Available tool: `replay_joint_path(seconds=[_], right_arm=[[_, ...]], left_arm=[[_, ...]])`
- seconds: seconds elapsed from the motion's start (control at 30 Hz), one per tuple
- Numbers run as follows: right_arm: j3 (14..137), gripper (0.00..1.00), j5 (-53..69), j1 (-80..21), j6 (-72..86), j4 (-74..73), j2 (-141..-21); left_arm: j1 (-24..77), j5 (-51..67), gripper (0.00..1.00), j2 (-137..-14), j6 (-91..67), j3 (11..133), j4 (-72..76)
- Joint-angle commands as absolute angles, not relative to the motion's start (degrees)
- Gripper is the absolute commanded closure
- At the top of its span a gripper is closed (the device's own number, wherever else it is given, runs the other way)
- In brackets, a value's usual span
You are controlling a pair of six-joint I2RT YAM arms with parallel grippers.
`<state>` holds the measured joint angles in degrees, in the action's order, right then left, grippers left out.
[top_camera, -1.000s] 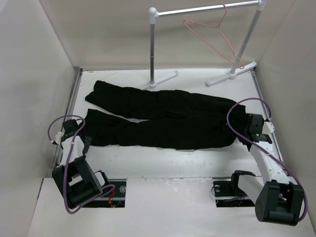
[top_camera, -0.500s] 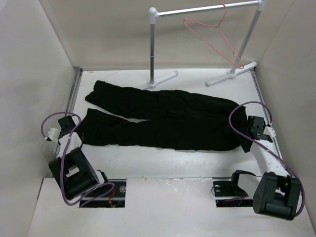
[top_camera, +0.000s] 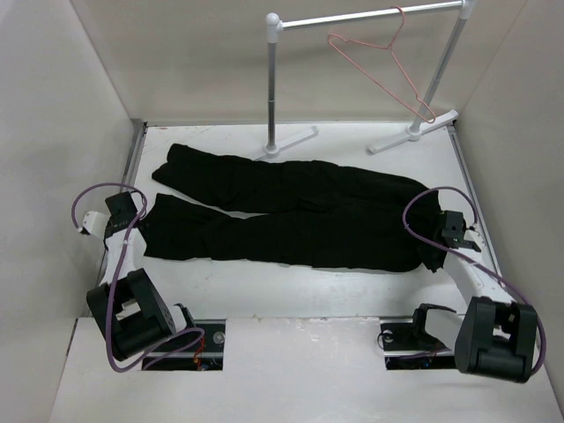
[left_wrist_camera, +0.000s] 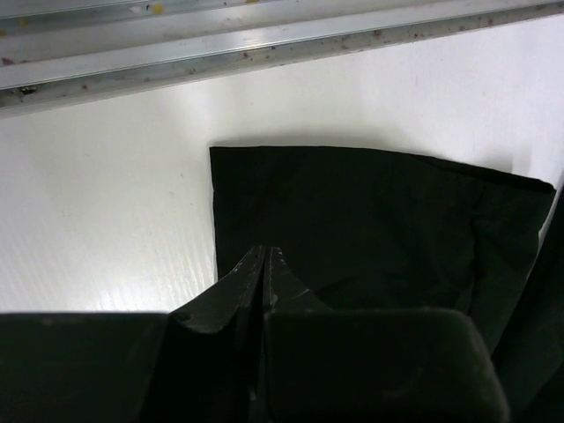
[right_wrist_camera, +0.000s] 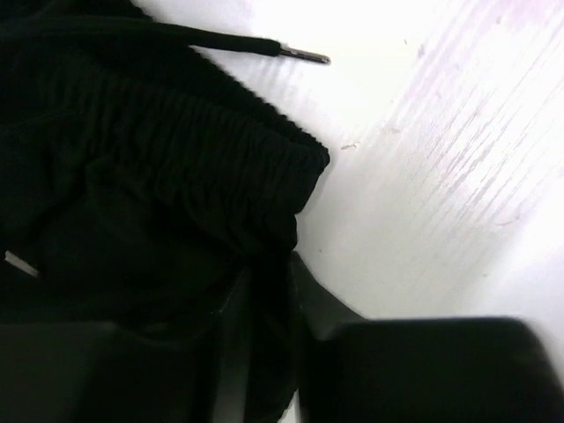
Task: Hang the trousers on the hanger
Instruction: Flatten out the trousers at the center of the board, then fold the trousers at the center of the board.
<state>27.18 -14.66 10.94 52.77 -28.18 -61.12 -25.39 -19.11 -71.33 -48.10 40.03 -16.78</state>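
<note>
At the near edge of the table [top_camera: 264, 286], two arms are mounted, one gripper each.

1. Left gripper [top_camera: 134, 220]: low at the left end of the trousers [top_camera: 300, 211], just above the cuff of the nearer leg. The left wrist view shows its fingers [left_wrist_camera: 242, 282] pressed together at the cuff [left_wrist_camera: 352, 211] edge, with cloth lying flat beneath the tips. The top view cannot show this.
2. Right gripper [top_camera: 436, 256]: low at the right end, on the near corner of the waistband. The right wrist view shows gathered waistband [right_wrist_camera: 176, 115] cloth pinched between its fingers [right_wrist_camera: 308, 286]. One drawstring [right_wrist_camera: 238, 42] with a metal tip lies on the white surface just beyond, seen in this view only.
3. Trousers: one pair, black, flat on the table between the two grippers. Two legs run leftward, splayed apart at the cuffs; the waistband is at the right.
4. A metal strip [left_wrist_camera: 264, 48] along the table's left side shows beyond the cuff in the left wrist view.
5. Rail [top_camera: 370, 15]: one, on two posts, standing at the far edge beyond the trousers.
6. Hanger [top_camera: 388, 49]: one, pink-red wire, hooked on the rail and hanging tilted, well apart from trousers and both grippers. Only the top view shows it.
</note>
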Motion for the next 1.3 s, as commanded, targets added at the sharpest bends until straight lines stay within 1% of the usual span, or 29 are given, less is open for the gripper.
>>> replay_joint_path(seconds=[0.0, 0.03, 0.07, 0.23, 0.3, 0.37, 0.4, 0.43, 0.53, 0.57, 0.63, 0.93, 1.23, 1.27], right_arm=[[29.17, 0.86, -13.63, 11.73, 53.0, -24.52, -64.59], [29.79, 0.91, -13.36, 11.82, 52.74, -25.83, -63.9], [30.23, 0.94, -13.45, 11.82, 52.56, -27.67, -61.55], [32.08, 0.94, -15.56, 8.93, 53.17, -41.02, -40.99], [32.61, 0.94, -14.68, 8.14, 53.26, -44.99, -35.8], [33.31, 0.94, -14.5, 5.59, 54.49, -45.96, -33.84], [32.53, 0.94, -14.07, 4.97, 55.1, -45.18, -34.36], [31.74, 0.94, -13.54, 4.88, 55.37, -43.96, -35.24], [30.85, 0.94, -9.33, 6.02, 53.36, -40.88, -37.53], [30.76, 0.94, -8.97, 6.46, 52.83, -40.26, -37.53], [30.41, 0.93, -8.53, 7.16, 51.95, -39.29, -38.23], [29.88, 0.93, -7.91, 4.79, 51.77, -37.88, -39.2], [30.06, 0.91, -8.17, 4.88, 52.12, -37.44, -40.17], [30.15, 0.91, -8.35, 4.71, 52.21, -37.18, -40.17]], left_arm=[[-25.27, -20.57, 1.0, -70.49, -48.69, 43.76, -19.33], [-25.36, -20.57, 1.0, -69.97, -48.6, 44.38, -19.94], [-25.71, -20.57, 1.0, -68.92, -48.69, 44.91, -20.82], [-27.55, -21.53, 1.0, -62.94, -47.82, 50.35, -27.31], [-27.82, -22.49, 1.0, -61.97, -46.76, 52.29, -30.4], [-27.56, -21.89, 0.98, -61.61, -45.01, 50.99, -30.33], [-27.47, -20.41, 0.95, -61.96, -44.48, 49.5, -30.5], [-27.47, -19.0, 0.89, -61.27, -44.73, 46.87, -29.8], [-29.3, -14.69, 0.62, -61.25, -45.18, 40.44, -27.25], [-29.49, -13.63, 0.57, -61.96, -44.83, 39.21, -26.46], [-29.75, -13.1, 0.53, -63.36, -44.04, 38.06, -24.1], [-30.63, -11.08, 0.55, -75.58, -43.59, 39.81, -16.44], [-31.51, -10.28, 0.73, -83.93, -42.54, 39.46, -11.08], [-31.6, -10.28, 0.76, -84.63, -42.37, 39.72, -10.73]])
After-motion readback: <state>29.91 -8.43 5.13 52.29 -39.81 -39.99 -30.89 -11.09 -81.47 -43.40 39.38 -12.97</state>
